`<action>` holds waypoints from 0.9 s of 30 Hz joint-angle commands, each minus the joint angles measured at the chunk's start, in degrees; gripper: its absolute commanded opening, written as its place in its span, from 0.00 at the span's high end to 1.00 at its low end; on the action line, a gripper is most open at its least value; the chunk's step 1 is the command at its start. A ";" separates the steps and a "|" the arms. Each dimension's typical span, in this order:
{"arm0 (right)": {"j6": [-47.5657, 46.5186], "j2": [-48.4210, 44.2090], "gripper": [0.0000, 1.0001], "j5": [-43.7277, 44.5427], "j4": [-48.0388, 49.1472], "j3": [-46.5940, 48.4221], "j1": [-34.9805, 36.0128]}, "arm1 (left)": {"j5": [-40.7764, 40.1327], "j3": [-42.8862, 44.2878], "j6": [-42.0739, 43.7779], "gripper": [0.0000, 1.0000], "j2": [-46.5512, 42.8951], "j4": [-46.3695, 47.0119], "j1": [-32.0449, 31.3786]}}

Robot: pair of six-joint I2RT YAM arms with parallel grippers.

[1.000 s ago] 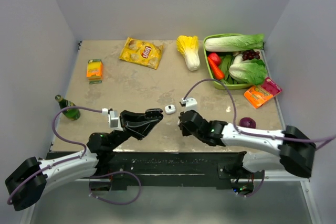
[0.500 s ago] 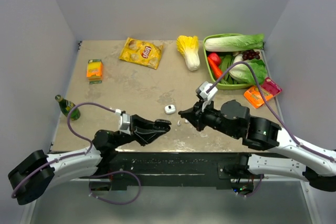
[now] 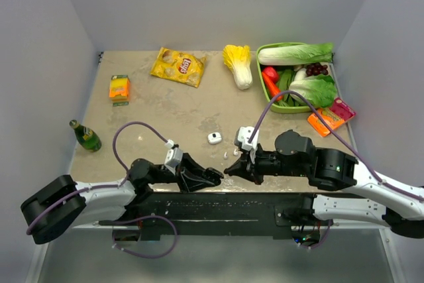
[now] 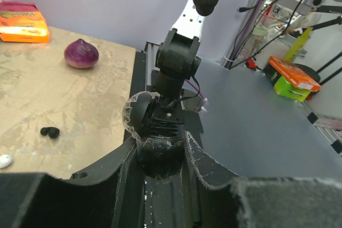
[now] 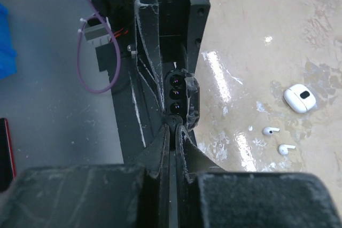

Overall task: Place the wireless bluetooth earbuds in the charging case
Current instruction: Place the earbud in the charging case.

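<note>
My left gripper (image 3: 215, 176) (image 4: 160, 145) is shut on a black rounded case (image 4: 158, 150) (image 5: 180, 100), over the table's near edge. The right gripper (image 3: 228, 169) (image 5: 173, 126) is shut, and its tips touch that case from the opposite side. I cannot tell whether anything is pinched between the tips. A white charging case (image 3: 214, 138) (image 5: 299, 99) lies shut on the table just beyond. Two white earbuds (image 5: 270, 130) (image 5: 286, 148) lie loose near it. Two black earbuds (image 4: 49, 131) lie together on the table by the right arm.
A purple onion (image 4: 81, 53) sits on the table to the right. Farther back are a green bottle (image 3: 86, 136), an orange box (image 3: 119, 87), a chips bag (image 3: 177, 65), a napa cabbage (image 3: 238, 64), a green basket (image 3: 264, 50) of vegetables and an orange packet (image 3: 324, 121).
Both grippers have met over the table's near edge. The left arm has come down some; the right arm has swung round towards it.
</note>
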 commanded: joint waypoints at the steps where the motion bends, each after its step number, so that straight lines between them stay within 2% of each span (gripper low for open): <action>1: -2.97 0.63 1.00 -3.69 -0.20 -0.12 0.34 | 4.26 3.65 -3.11 1.00 2.54 7.77 0.38; 16: -0.95 4.68 1.00 -0.79 5.07 -4.25 2.62 | 2.85 7.79 -0.74 1.00 1.14 2.42 0.29; 27: 0.10 5.47 1.00 4.57 5.95 -3.99 3.41 | 2.59 7.08 -1.09 1.00 0.70 2.86 0.29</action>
